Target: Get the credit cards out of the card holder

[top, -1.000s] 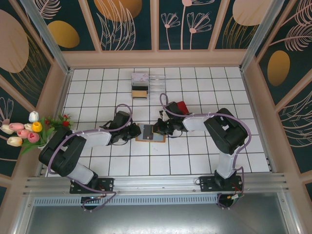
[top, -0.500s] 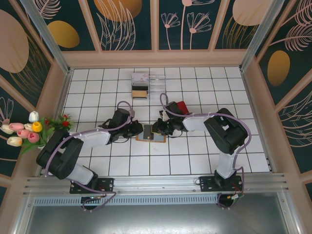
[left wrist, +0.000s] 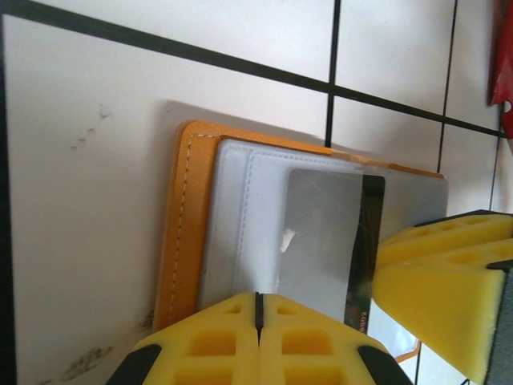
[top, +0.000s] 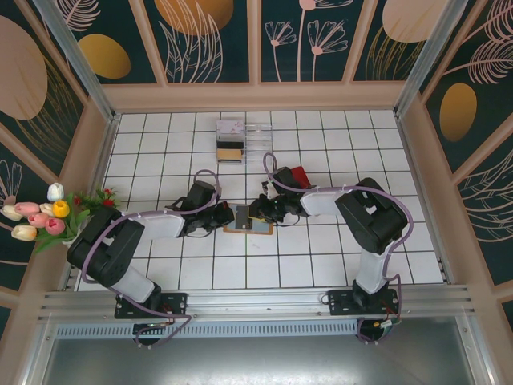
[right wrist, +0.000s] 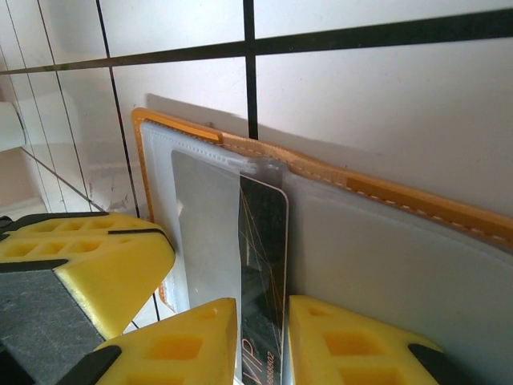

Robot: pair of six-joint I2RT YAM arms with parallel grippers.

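Left arm: low, elbow bent, reaching right
Left gripper: pads pressed together
Right arm: low, reaching left
Right gripper: fingers slightly apart

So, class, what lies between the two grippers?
The open card holder, with a card partly out of its pocket, lies between the left gripper and the right gripper, as the top view shows.

A white tiled tabletop with dark grout lines spreads out before me. At its far side sits a clear plastic box. A red object lies nearer, partly hidden. Beyond my left edge rests a bunch of pink, white and yellow tulips. Dark teal leaf-patterned wall panels enclose everything.
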